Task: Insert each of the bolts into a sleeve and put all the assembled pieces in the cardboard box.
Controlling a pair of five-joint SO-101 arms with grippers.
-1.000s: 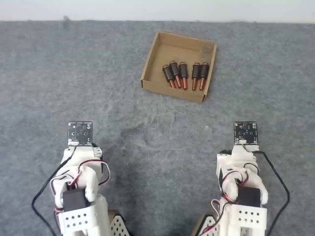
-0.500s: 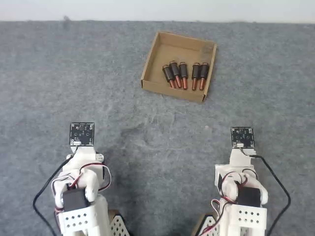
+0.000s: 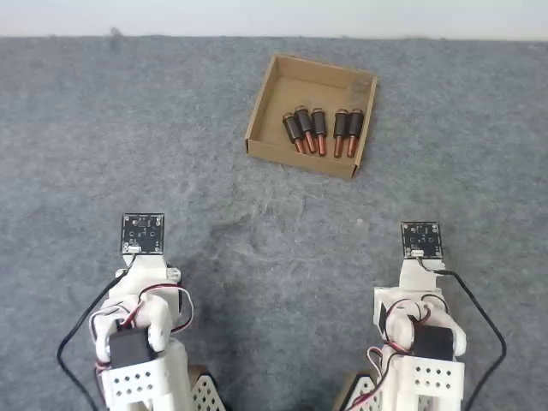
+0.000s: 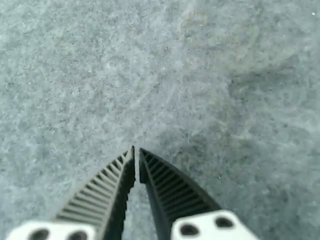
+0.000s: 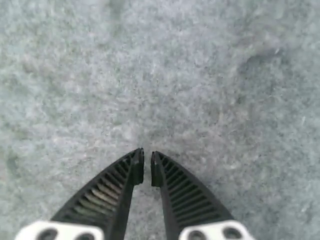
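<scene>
- Cardboard box (image 3: 295,86) holds five assembled pieces (image 3: 319,131), side by side.
- They look small, rigid and probably roll-prone; pinch across the dark sleeve (image 3: 341,122).
- Left gripper (image 4: 136,152), right gripper (image 5: 145,159): both pinched closed, empty, over grey felt (image 4: 210,70).

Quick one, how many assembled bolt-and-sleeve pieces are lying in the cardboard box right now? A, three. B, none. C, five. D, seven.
C: the high view shows five assembled pieces lying side by side in the cardboard box, a group of three and a pair beside it.
</scene>
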